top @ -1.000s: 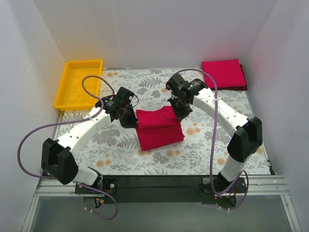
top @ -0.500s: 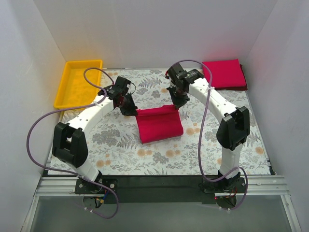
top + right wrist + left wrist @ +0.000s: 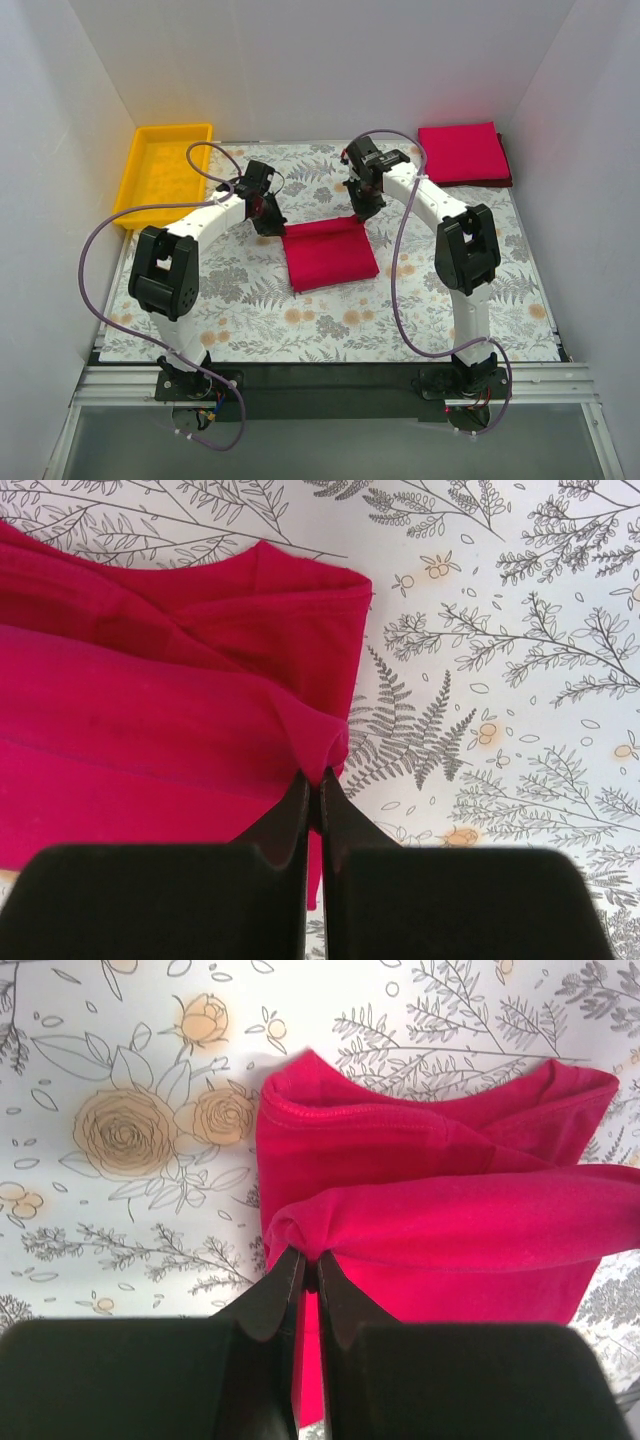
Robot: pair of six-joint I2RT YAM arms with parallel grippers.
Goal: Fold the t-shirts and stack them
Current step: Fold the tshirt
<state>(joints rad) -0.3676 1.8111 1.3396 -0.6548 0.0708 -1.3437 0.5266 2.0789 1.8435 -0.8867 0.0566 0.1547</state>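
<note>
Pinching corners of the t-shirt (image 3: 330, 260) tight, left gripper (image 3: 275, 228) and right gripper (image 3: 362, 214) have swept its edge farther back, nearly completing this fold.

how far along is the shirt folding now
Done: a folded pile sits at the far right corner. In hand: the left end effector and right end effector each pinch a corner of the middle t-shirt, partly folded. Left: lay it flat, then stack it on the pile.

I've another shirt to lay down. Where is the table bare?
Bare: the near strip of table between shirt and arm bases, and the right side nearer than the stack. Crowded: the middle, where left gripper and right gripper pinch the shirt; the tray fills the far left.
</note>
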